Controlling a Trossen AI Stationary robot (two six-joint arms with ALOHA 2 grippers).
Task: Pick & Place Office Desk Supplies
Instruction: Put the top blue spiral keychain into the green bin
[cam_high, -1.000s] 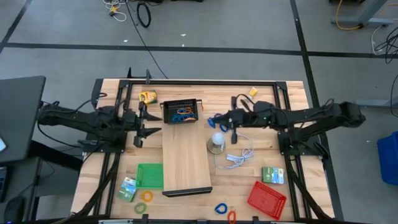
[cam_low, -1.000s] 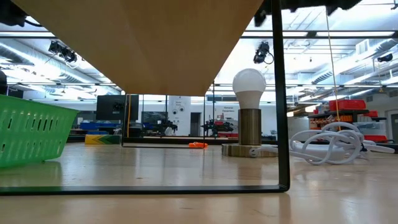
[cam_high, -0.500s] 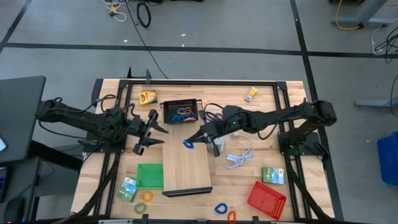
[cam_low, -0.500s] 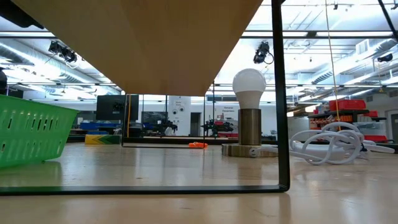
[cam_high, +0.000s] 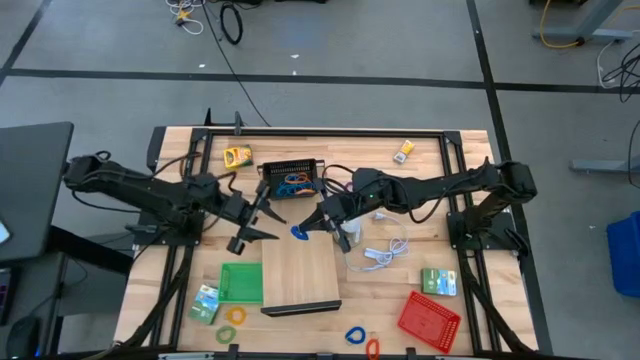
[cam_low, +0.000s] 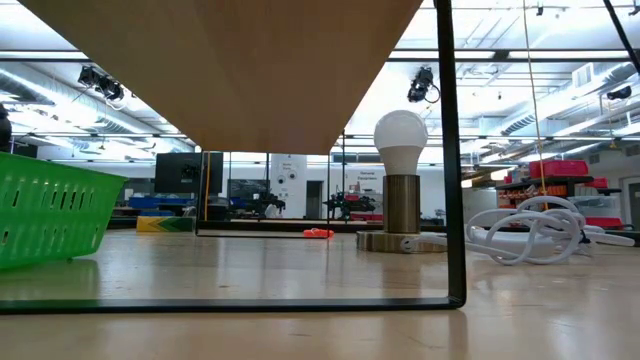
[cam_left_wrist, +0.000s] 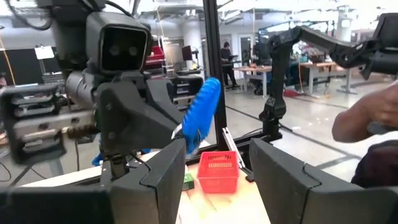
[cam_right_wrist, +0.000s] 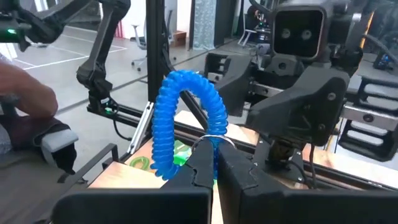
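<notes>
Blue coil band: pinched at its base in the right claw, loop standing free above the fingers.
Left claw: jaws apart, empty, facing the band close by.
Handling: looks light, springy and ribbed; likely to flex, so take hold across the loop's free side.
Board: well below both claws.

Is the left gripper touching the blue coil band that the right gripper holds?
Apart. In the left wrist view, the open left gripper shows a clear gap before the blue coil band pinched by the right gripper.
</notes>
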